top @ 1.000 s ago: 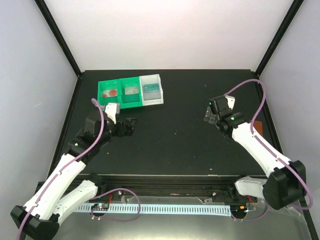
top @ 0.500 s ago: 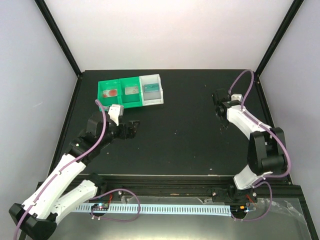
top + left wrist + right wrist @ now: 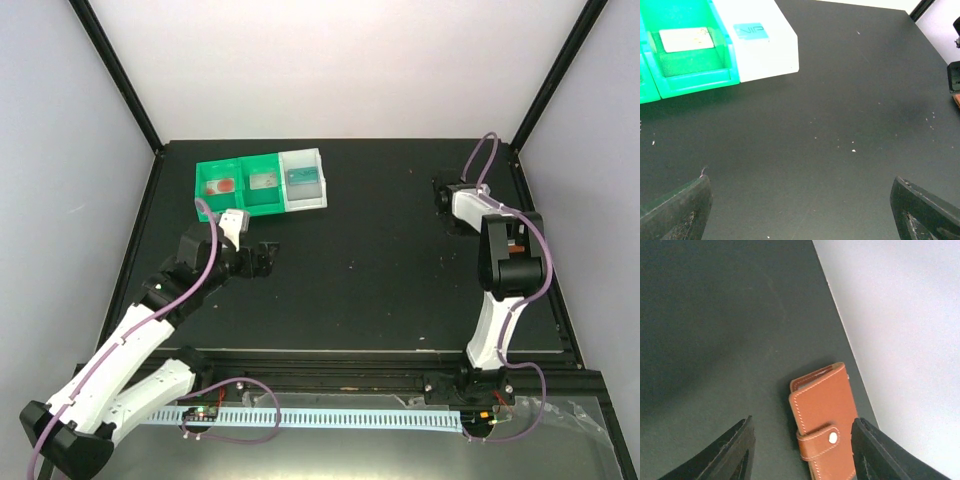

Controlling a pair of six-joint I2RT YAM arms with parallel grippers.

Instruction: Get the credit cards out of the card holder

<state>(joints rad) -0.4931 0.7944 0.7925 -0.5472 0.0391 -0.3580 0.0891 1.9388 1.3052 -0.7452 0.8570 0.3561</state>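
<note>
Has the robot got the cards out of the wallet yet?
Not yet. Done: nothing; the card holder lies shut, its tab snapped. In hand: the right gripper has open jaws either side of it. To do: grip it, open it, pull out the cards. The left gripper hovers open.

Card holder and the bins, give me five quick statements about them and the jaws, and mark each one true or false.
1. The card holder is snapped shut. True.
2. It lies inside the white bin. False: it lies on the table, by the right edge.
3. The right jaws clamp it. False: they stand apart, one on each side.
4. The white bin holds a teal card. True.
5. The left jaws are shut. False: they stand wide open above the table.
</note>
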